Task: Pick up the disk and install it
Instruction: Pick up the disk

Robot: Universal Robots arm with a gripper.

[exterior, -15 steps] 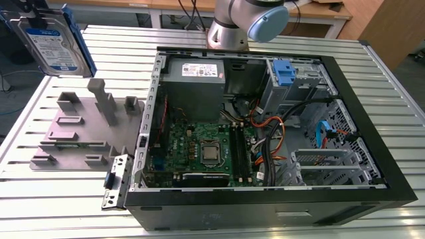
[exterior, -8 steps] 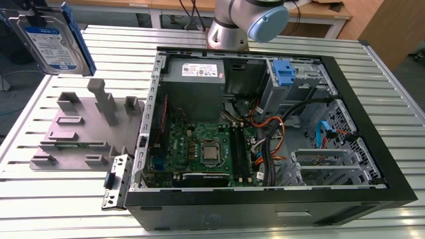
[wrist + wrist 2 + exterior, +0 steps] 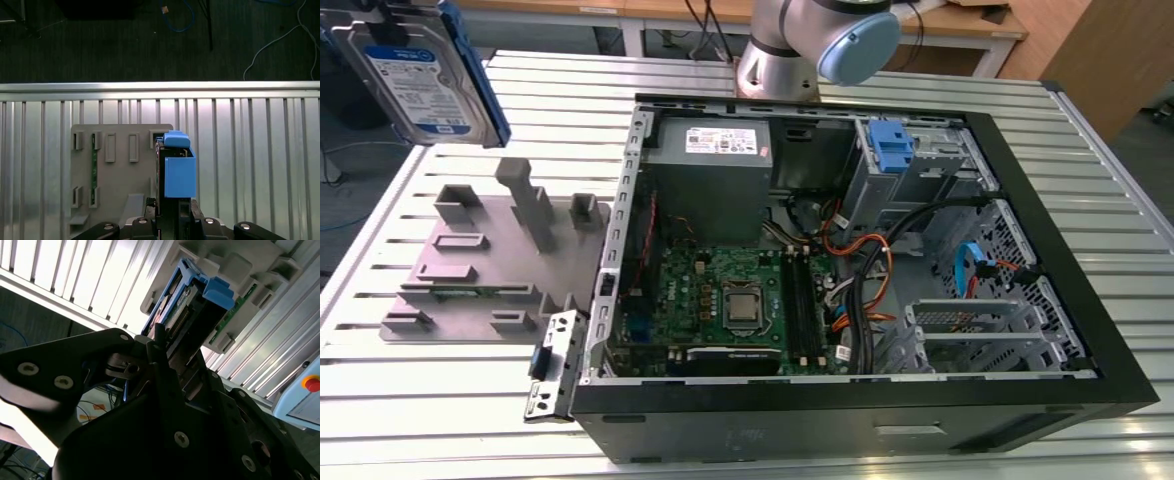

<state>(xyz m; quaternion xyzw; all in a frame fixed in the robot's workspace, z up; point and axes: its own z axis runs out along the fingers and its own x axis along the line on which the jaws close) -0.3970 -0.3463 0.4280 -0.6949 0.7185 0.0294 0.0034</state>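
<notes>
I've got the pincer point(image 3: 172, 212) clenched on the disk point(image 3: 427, 70), label side showing in the exterior view. Disk sticks out straight past the fingertips, blue rails along its edges, lifted clear of everything. Grey fixture plate point(image 3: 474, 265) lies below the pincer on the slatted table point(image 3: 414, 420). Open PC case point(image 3: 854, 405) sits well apart from the pincer, twd the exterior view's right.
</notes>
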